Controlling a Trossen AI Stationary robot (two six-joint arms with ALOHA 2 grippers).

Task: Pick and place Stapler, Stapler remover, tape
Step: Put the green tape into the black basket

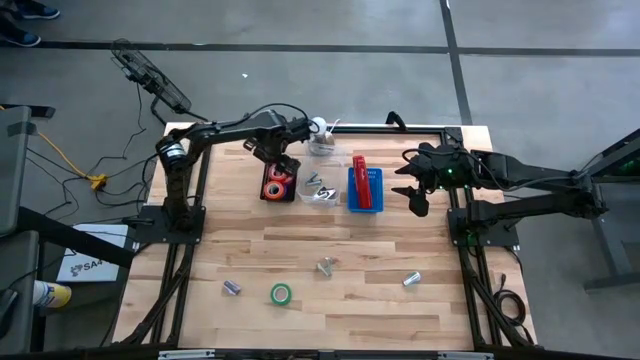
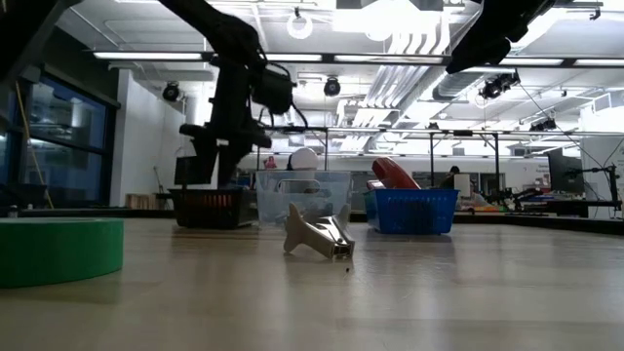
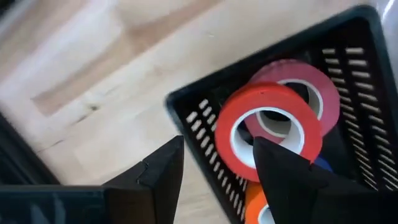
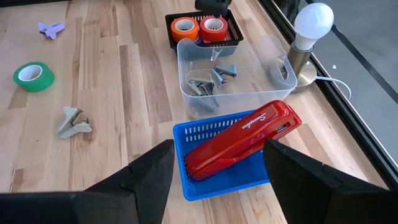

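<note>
My left gripper (image 3: 217, 168) hangs open just above a corner of the black basket (image 3: 186, 102), its fingers pointing down. In the basket a red-orange tape roll (image 3: 267, 124) leans on a pink roll (image 3: 323, 93), with another orange roll (image 3: 258, 208) below it. The red stapler (image 4: 242, 140) lies slanted in the blue tray (image 4: 186, 180), one end on the rim. My right gripper (image 4: 217, 174) waits open above and beside that tray. A green tape roll (image 1: 281, 294) lies flat on the table near the front edge. Grey staple removers (image 4: 211, 84) lie in the clear bin (image 4: 193, 99).
Loose staple removers lie on the table: a grey one (image 1: 324, 266), one toward the right (image 1: 411, 279) and a purple one (image 1: 232, 287). A small lamp with a white bulb (image 4: 311, 31) stands behind the clear bin. Basket, bin and tray stand side by side.
</note>
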